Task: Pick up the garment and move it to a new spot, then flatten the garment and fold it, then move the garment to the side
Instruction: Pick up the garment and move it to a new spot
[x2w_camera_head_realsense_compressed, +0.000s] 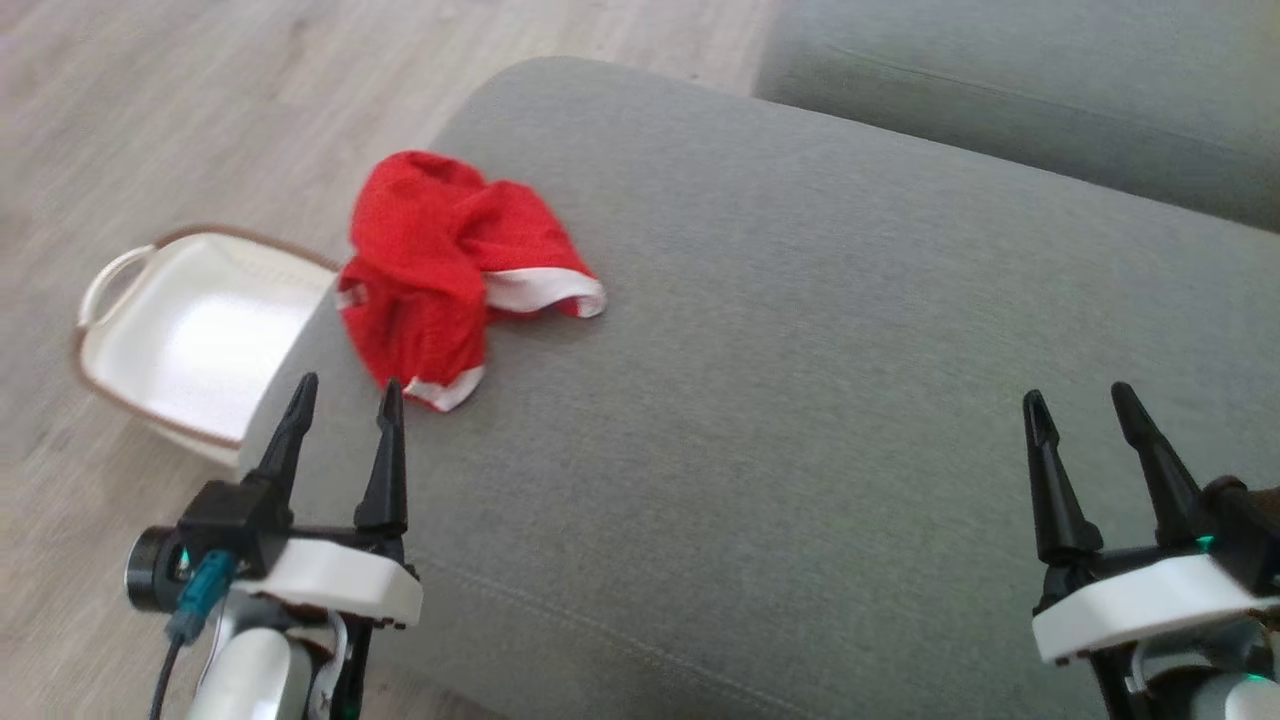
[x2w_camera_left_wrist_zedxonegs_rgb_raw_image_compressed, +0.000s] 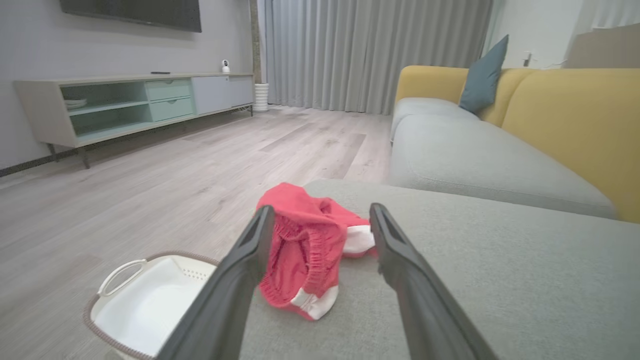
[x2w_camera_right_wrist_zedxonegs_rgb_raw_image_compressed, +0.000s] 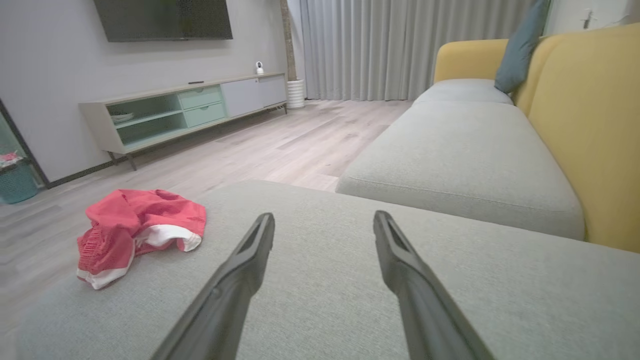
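A crumpled red garment (x2w_camera_head_realsense_compressed: 440, 265) with white trim lies on the left part of the grey sofa cushion (x2w_camera_head_realsense_compressed: 800, 400). My left gripper (x2w_camera_head_realsense_compressed: 345, 388) is open just short of the garment's near edge, nothing between its fingers. In the left wrist view the garment (x2w_camera_left_wrist_zedxonegs_rgb_raw_image_compressed: 307, 245) sits straight ahead between the spread fingers. My right gripper (x2w_camera_head_realsense_compressed: 1080, 395) is open over the cushion's right side, far from the garment. From the right wrist view the garment (x2w_camera_right_wrist_zedxonegs_rgb_raw_image_compressed: 137, 225) lies off to the left.
A white laundry basket (x2w_camera_head_realsense_compressed: 190, 330) with a brown rim stands on the wood floor left of the cushion. A second grey cushion (x2w_camera_head_realsense_compressed: 1050, 90) lies beyond, with a yellow backrest (x2w_camera_right_wrist_zedxonegs_rgb_raw_image_compressed: 585, 125). A TV cabinet (x2w_camera_left_wrist_zedxonegs_rgb_raw_image_compressed: 135, 102) stands across the room.
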